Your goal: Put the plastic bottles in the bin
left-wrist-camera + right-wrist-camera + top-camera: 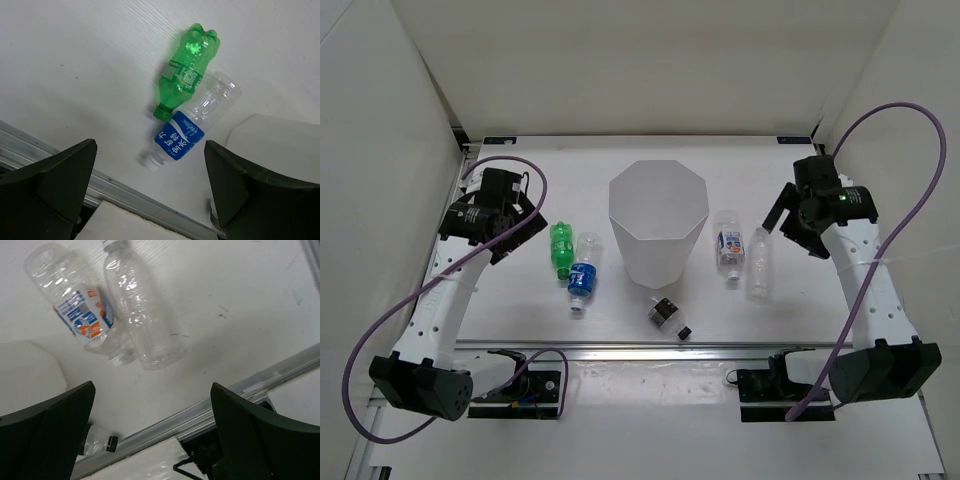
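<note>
While all five plastic bottles lie on the table (pixel 520 312), none is in the bin, and neither gripper holds anything.

Item 1, nearest: short dark-labelled bottle (pixel 669 318), black cap, on its side just in front of the bin. Likely the stiffest of the lot; take it across the label.

Item 2: blue-labelled bottle (pixel 584 275), clear, white cap toward the near edge. Its upper body touches item 4.

Item 3: plain clear bottle (pixel 759 263), right of the bin. Thin-walled and probably empty, so light, slick and apt to roll or buckle; take it across mid-body.

Item 4: green bottle (pixel 561 248), its neck against item 2's label. Lifting either one may shift the other.

Item 5: white, blue and orange-labelled bottle (pixel 728 245), its neck beside item 3's base.

Item 6: left gripper (pixel 525 228), fingers spread wide, poised above the table left of items 2 and 4.

Item 7: right gripper (pixel 785 225), fingers likewise wide apart, above items 3 and 5.

Item 8: bin (pixel 655 255), tall, translucent white, octagonal rim, mid-table between the two pairs.

Obscured: the bin's floor reads as flat white. Item 3's outline fades into the tabletop. Whether item 4 lies on item 2 or merely beside it is unclear. The right wrist view cuts off item 1.
</note>
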Robot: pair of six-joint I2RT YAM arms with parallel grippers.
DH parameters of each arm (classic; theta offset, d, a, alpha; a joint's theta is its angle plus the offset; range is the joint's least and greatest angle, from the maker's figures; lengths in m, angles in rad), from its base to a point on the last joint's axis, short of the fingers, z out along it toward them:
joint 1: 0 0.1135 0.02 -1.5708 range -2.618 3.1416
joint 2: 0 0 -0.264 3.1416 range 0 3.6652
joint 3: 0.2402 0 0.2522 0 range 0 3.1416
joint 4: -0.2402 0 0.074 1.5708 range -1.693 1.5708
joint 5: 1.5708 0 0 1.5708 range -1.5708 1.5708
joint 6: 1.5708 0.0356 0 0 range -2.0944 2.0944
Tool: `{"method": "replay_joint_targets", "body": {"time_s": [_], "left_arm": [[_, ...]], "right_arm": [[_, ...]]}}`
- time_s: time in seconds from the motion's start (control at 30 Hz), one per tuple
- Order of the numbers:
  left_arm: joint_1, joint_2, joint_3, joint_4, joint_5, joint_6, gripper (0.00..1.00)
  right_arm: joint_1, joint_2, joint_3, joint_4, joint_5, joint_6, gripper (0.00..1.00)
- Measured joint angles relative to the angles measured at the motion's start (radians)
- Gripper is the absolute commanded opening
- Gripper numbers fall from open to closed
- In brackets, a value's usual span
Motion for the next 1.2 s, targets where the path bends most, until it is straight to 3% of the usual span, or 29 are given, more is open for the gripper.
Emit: {"method": "replay_joint_targets", "body": {"time_s": [0.27,0.5,0.77,0.97,1.0,1.13,1.2], "left_arm": [[0.039,-0.013,-0.068,0.056,0.120,0.031,1.00],[0.058,-0.031,-0.111,0.078,0.201,0.049,1.00],[0.064,-0.033,-0.111,0.070,0.222,0.064,1.00],[0.081,-0.033,-0.111,0.047,0.226,0.074,1.00],[0.082,-0.033,-0.111,0.043,0.226,0.076,1.00],[0.094,-0.033,-0.111,0.034,0.226,0.079,1.00],[0.097,-0.033,-0.111,0.033,0.226,0.079,1.00]], "right_arm": [[-0.053,0.161,-0.006,0.069,-0.225,-0.090,1.00],[-0.155,0.323,-0.140,0.203,-0.389,-0.109,1.00],[-0.194,0.521,-0.148,0.318,-0.455,-0.114,0.97],[-0.217,0.575,-0.148,0.357,-0.467,-0.120,0.74],[-0.227,0.579,-0.151,0.364,-0.468,-0.118,0.65],[-0.257,0.576,-0.156,0.363,-0.497,-0.122,0.43],[-0.262,0.558,-0.157,0.362,-0.494,-0.119,0.39]]}}
